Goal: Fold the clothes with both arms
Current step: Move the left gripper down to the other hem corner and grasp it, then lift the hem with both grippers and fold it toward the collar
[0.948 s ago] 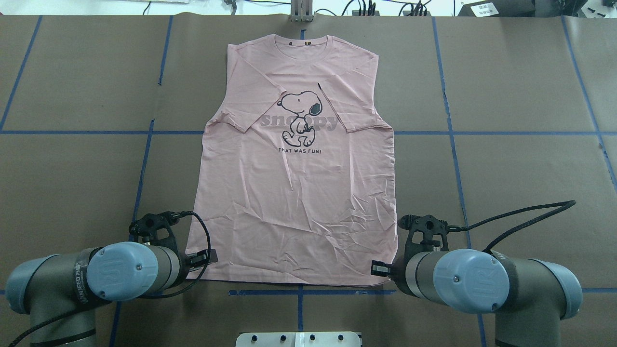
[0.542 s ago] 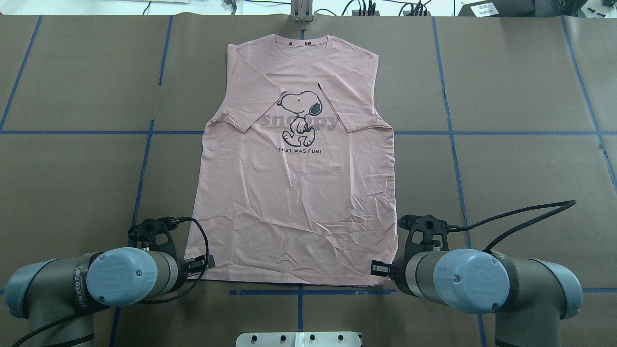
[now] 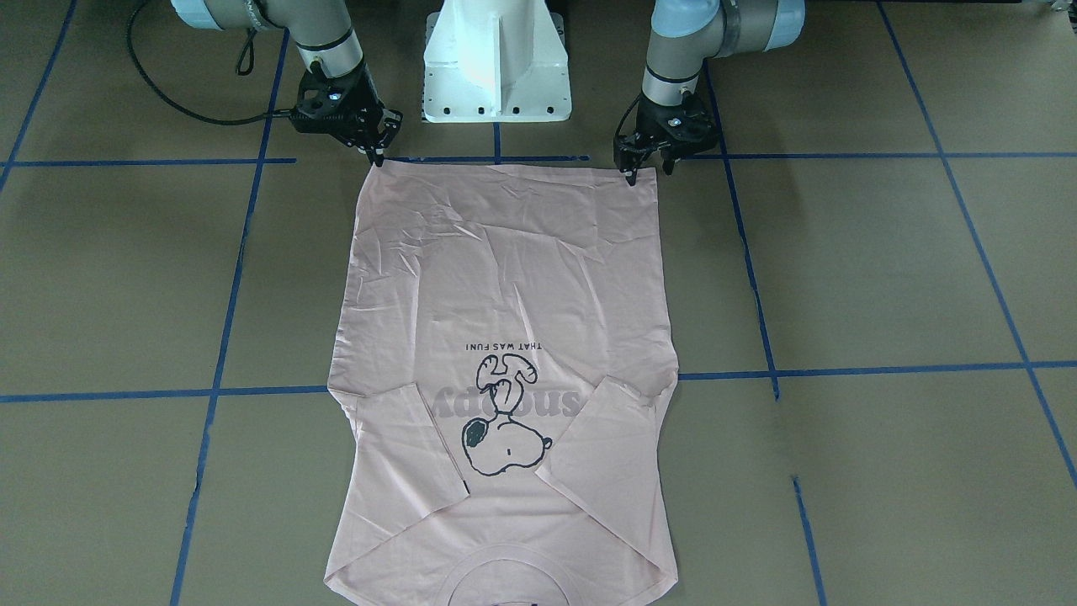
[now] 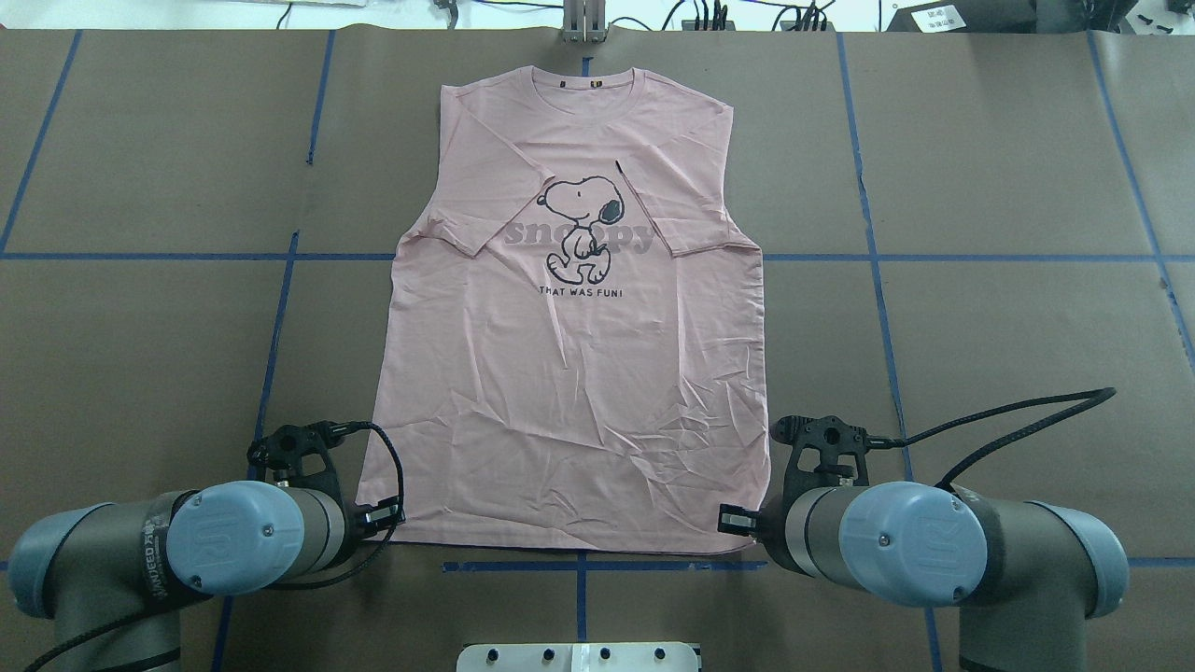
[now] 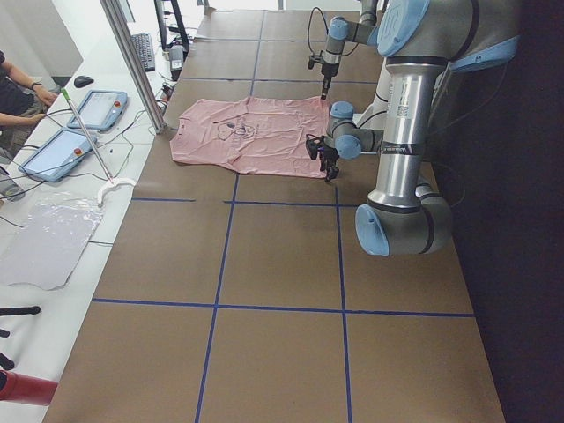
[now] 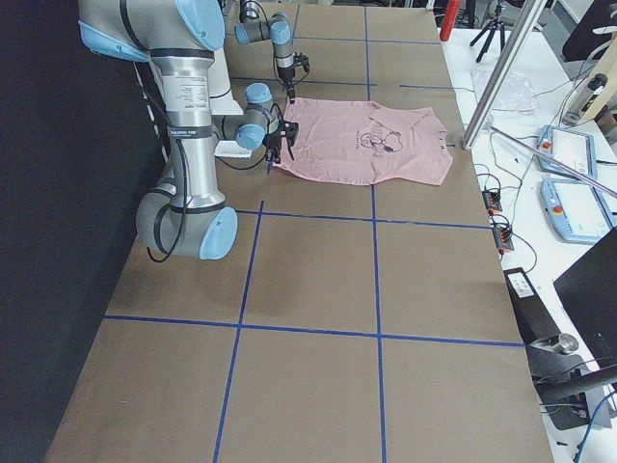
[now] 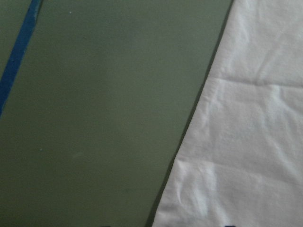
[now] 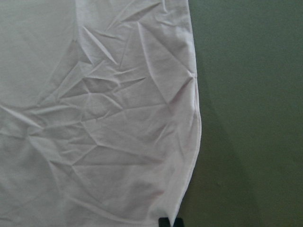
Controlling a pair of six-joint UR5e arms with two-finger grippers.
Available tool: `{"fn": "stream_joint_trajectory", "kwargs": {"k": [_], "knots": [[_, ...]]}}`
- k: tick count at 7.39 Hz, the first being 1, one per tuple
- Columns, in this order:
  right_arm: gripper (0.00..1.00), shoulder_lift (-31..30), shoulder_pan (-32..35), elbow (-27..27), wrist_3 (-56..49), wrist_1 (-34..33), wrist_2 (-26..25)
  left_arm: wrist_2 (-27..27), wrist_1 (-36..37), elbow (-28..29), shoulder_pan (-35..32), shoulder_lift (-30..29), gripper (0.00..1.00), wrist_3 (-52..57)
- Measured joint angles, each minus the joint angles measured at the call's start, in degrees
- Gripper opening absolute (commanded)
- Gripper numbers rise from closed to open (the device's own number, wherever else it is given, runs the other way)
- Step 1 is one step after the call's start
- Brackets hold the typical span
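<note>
Nearest the robot, the left gripper (image 3: 649,171) stands tip-down at its corner of the hem (image 4: 569,544). Its fingers are spread, appear to straddle that corner, and hold nothing. The right gripper (image 3: 379,153) is tip-down at the opposite hem corner. Its fingers have closed on cloth. The hem lies flat on the table (image 4: 140,327), except at the right gripper's corner, which is raised a little.

Beyond it, the pink T-shirt (image 4: 569,373) lies face up, creased most toward the right arm's side. The sleeves (image 4: 485,191) are folded inward over the chest, flanking the Snoopy print (image 4: 583,229). The collar (image 4: 588,86) lies at the far edge, well apart from both grippers.

Assessment: the step in hand is taking both hem corners for a lengthwise fold toward the collar.
- Each pinch should catch the front and back layers together. A single-layer hold would likely let the back panel trail.
- Both grips should be confirmed before any further lift.
- The corners should rise level and travel together, so the hem lands square and the sleeves stay put.
</note>
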Motion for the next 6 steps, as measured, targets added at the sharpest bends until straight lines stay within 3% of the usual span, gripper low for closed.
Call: {"fn": "stream_joint_trajectory", "kwargs": {"k": [1, 5, 6], "knots": [[0.0, 0.0, 0.0, 0.0, 0.0, 0.0, 0.0, 0.0, 0.0, -0.1, 0.0, -0.1, 0.08, 0.0], [0.0, -0.1, 0.0, 0.0, -0.1, 0.0, 0.0, -0.1, 2.0, -2.2, 0.3, 0.0, 0.09, 0.1], [0.0, -0.1, 0.0, 0.0, -0.1, 0.0, 0.0, -0.1, 3.1, -3.1, 0.3, 0.0, 0.0, 0.1]]}}
